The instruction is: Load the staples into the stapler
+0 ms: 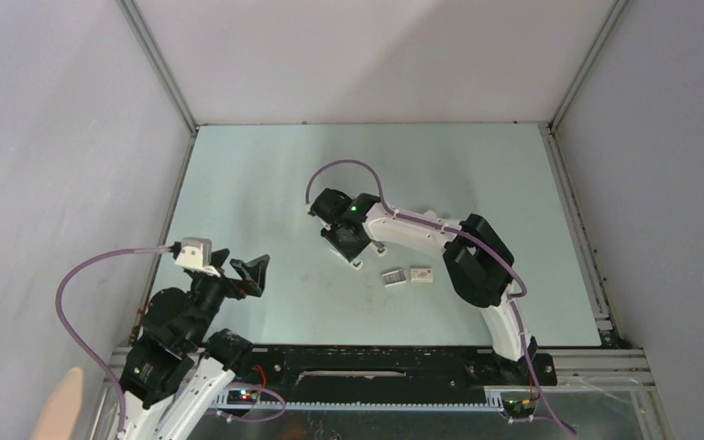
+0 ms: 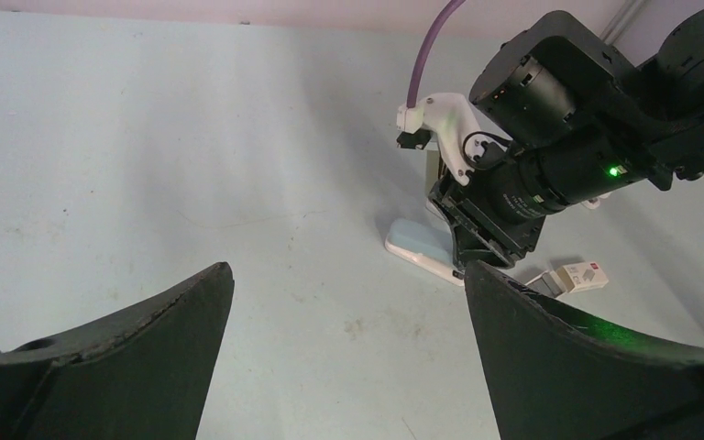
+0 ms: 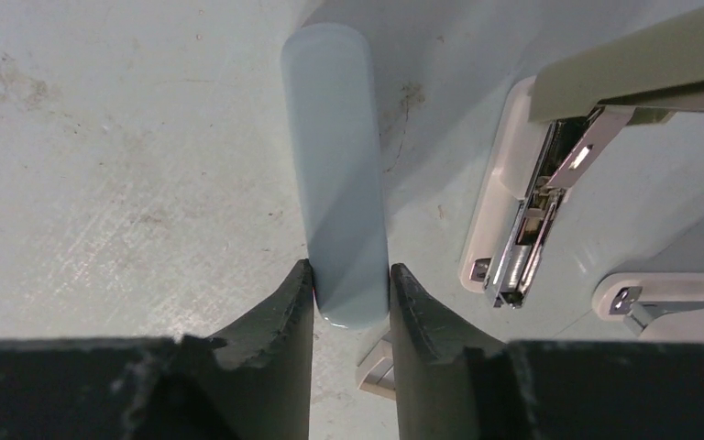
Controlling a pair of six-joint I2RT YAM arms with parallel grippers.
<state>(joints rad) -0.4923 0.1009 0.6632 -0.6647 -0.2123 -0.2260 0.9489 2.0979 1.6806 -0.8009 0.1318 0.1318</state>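
Observation:
The stapler point(image 1: 356, 255) lies mid-table, light blue on top with a white base, and is open. My right gripper point(image 1: 341, 229) is shut on its light blue top cover point(image 3: 335, 165), with a finger on each side of the cover's end point(image 3: 350, 275). The bare metal magazine point(image 3: 530, 234) and the white base point(image 3: 500, 174) of another stapler show to the right in that view. The staples point(image 1: 391, 276), a small grey striped block, lie on the table just right of the stapler, apart from it. My left gripper point(image 1: 251, 271) is open and empty, high at the left point(image 2: 348, 275).
A small white box point(image 1: 421, 274) lies right beside the staples; it also shows in the left wrist view point(image 2: 583, 274). The right arm's elbow point(image 1: 477, 261) hangs just right of the box. Grey walls enclose the pale table point(image 1: 266, 174) on three sides.

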